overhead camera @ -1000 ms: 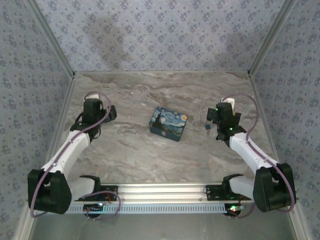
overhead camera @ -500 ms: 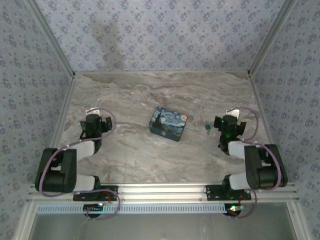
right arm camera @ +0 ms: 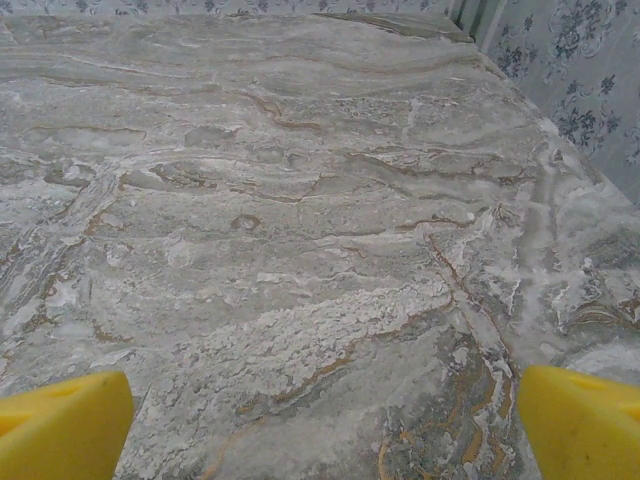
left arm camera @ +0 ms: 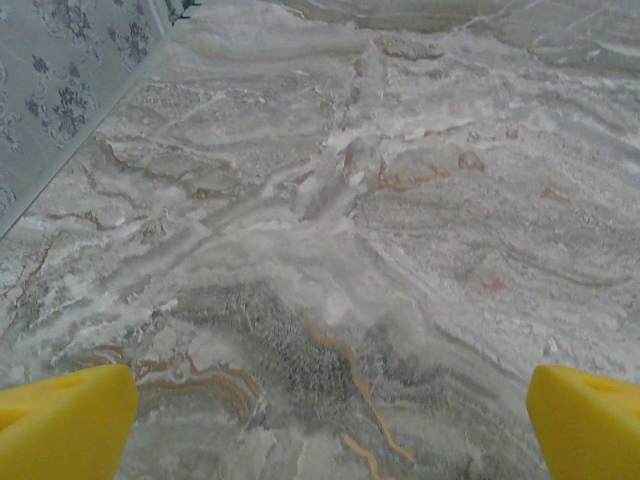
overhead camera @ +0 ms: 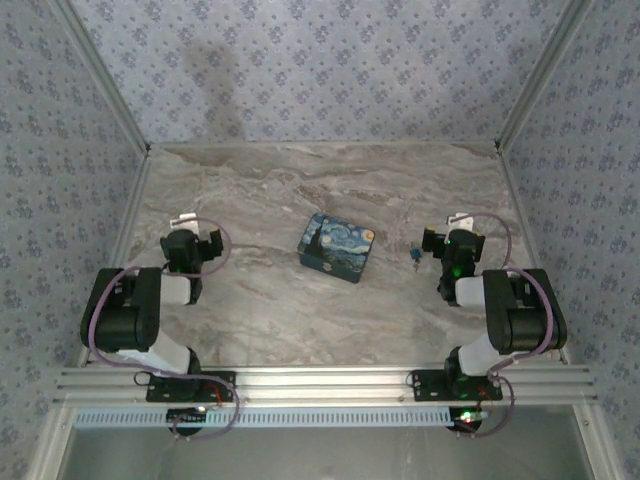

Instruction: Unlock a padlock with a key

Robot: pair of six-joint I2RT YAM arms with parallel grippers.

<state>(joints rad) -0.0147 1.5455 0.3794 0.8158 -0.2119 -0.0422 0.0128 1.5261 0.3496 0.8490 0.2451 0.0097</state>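
Over the last second both arms folded back from their outstretched reach. In the overhead view the left gripper [overhead camera: 192, 240] now sat at the centre left of the frame and the right gripper [overhead camera: 455, 243] at the centre right, each tucked over its own elbow. The tiny bluish metallic padlock [overhead camera: 415, 256] lay on the grey-and-white marbled tabletop [overhead camera: 300, 180], right of centre and just left of the right gripper, where it had been a second before. It was well apart from the blue rectangular box printed with a yellow-swirled night sky [overhead camera: 337, 247] at mid-frame. In the wrist views the left gripper [left arm camera: 320, 420] and the right gripper [right arm camera: 320, 420] were spread wide, their yellow fingertips [left arm camera: 60, 420] pushed to the bottom corners with bare marble between them. We judged that both arms were still empty-handed and had lowered toward the table. We could not make out a key, nor whether the shackle was open.
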